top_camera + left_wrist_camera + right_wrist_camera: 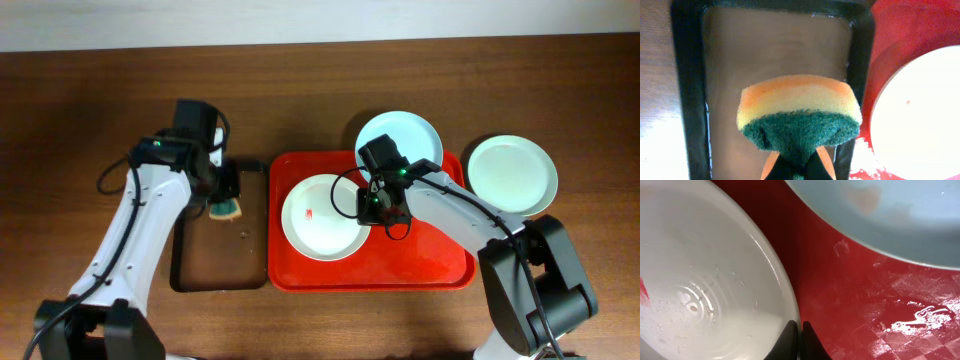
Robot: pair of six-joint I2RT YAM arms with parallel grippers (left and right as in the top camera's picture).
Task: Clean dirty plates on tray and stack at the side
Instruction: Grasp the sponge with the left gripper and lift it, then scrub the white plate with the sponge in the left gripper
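A: Starting with the left gripper. Clamped tight on a sponge, pinching it by the green scouring side, with the yellow and orange foam pointing away from the wrist. Hanging over the far end of the black tray, just beside the red tray.

B: Touching the black tray or clear of it?

A: Clear of it. Over to the right gripper now.

B: Sitting low on the red tray, right at the right-hand edge of the middle plate. Seen from the wrist, fingertips drawn almost together, leaving only a slit, with that plate's rim running straight into it. Nipping the rim, then, and holding nothing else.

A: Spotting a red smear on that middle plate, a little left of centre. Beaded with droplets around the well too.

B: And lying flat inside the red tray, toward its left half. Moving on to the back plate: resting across the tray's far rim, partly out over the table, close behind the right gripper but parted from the middle plate by a strip of wet red plastic. Showing a faint pinkish mark in the wrist view.

A: Finishing with the third plate. Off the tray altogether, flat on the wood just beyond its far right corner, apart from the other two.
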